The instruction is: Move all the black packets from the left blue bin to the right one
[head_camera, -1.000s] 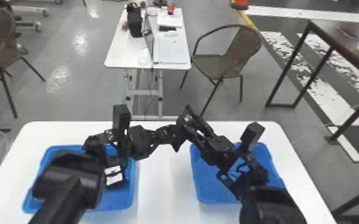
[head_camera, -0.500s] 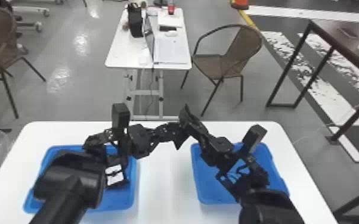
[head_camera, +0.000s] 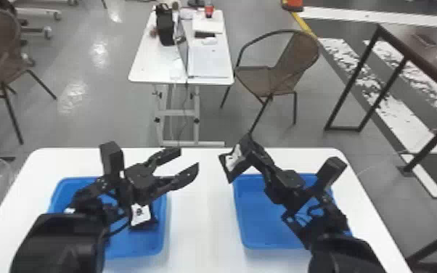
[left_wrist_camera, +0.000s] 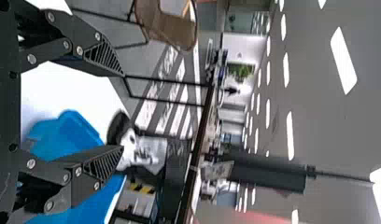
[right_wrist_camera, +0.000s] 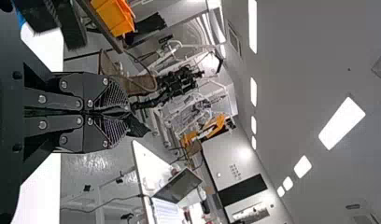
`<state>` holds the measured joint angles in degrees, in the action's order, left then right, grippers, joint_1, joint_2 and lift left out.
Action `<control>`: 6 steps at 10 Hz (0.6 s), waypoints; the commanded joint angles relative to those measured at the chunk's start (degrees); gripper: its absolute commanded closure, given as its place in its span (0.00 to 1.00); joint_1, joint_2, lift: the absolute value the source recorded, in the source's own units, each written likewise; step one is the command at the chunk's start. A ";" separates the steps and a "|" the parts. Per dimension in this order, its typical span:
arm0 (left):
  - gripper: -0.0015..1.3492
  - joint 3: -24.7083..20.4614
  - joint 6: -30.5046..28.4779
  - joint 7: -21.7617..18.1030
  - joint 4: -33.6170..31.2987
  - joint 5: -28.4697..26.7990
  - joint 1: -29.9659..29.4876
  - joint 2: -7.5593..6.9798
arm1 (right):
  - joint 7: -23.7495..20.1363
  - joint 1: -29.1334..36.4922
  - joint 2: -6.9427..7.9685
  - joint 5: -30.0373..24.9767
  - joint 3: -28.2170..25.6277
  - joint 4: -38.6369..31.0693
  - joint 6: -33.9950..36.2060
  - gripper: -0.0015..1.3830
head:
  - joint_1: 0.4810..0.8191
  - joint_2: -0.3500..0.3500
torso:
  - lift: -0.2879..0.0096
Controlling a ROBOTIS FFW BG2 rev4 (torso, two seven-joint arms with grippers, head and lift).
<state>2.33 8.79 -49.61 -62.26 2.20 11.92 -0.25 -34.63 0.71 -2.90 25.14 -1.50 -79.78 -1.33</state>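
Observation:
Over the table's middle, the left gripper [head_camera: 189, 158] stands open with nothing between its fingers. Facing it, the right gripper [head_camera: 242, 150] is shut on a black packet [head_camera: 234, 162] with a white label, held above the far-left corner of the right blue bin [head_camera: 259, 221]. Another black packet [head_camera: 142, 217] lies in the left blue bin [head_camera: 138, 247], partly behind the left arm, which hides much of that bin. In the left wrist view the open gripper [left_wrist_camera: 123, 112] has the held packet [left_wrist_camera: 141, 151] beyond it. The right wrist view has the gripper [right_wrist_camera: 126, 113] closed on the packet's dark edge [right_wrist_camera: 138, 127].
Both bins stand on a white table [head_camera: 205, 225], with a strip of tabletop between them. The right arm covers part of the right bin. Beyond the table are a second white table [head_camera: 207, 65] with a laptop, and chairs [head_camera: 277, 72].
The two grippers, which met over the middle, have come apart. The left one has opened and let go of the packet, now held by the right one, whose tip has swung a little away.

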 commanded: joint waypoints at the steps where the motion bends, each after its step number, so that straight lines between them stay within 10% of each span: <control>1: 0.02 -5.76 -1.41 1.36 -7.00 0.61 -5.50 -0.02 | 0.00 1.31 -0.53 0.61 -3.07 0.77 0.01 0.93 | 0.63 0.35 | 0.97; 6: 0.05 -14.72 -4.40 3.99 -18.43 4.31 -14.29 0.16 | -0.09 2.54 -2.29 2.90 -10.28 12.37 -0.61 0.93 | 0.63 0.38 | 0.97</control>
<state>-11.98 4.47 -45.62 -80.25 6.31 -1.98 -0.13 -34.73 3.46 -4.85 27.50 -11.52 -68.90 -1.90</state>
